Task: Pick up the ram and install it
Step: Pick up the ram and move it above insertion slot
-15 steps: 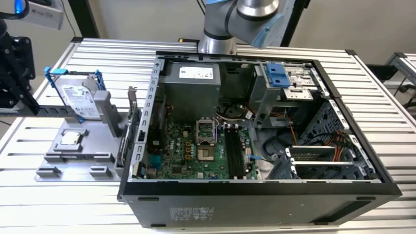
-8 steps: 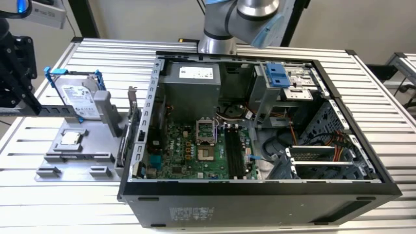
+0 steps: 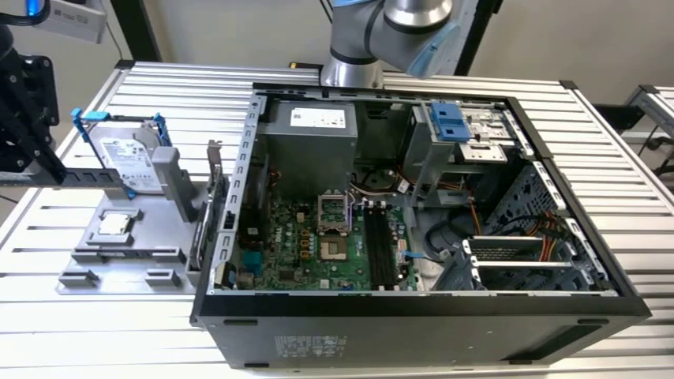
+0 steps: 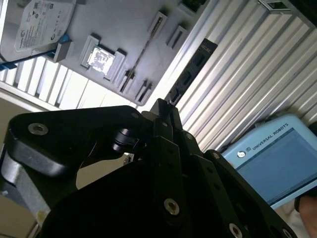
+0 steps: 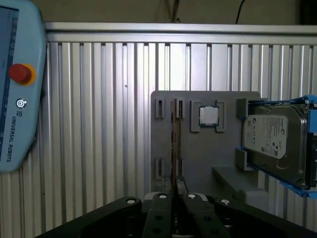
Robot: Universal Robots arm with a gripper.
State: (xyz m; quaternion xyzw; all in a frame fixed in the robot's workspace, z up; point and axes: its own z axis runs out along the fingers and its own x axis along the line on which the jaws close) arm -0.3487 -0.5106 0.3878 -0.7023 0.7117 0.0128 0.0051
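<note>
Ribbed table's [image 5: 99,129] gray fixture [image 5: 208,158] holds one ram [image 5: 175,134] stick on edge, well apart from another in the closed gripper [image 5: 177,183].

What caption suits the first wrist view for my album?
Gripper holding a ram stick, with another standing edgewise in a grey tray, beside a processor chip and hard drive.

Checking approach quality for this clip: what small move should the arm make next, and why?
Probably keep the jaws closed and carry the ram toward the computer. In the first wrist view the gripper looks shut on the ram, while another stick stands on edge in the gray fixture, apart from the gripper.
</note>
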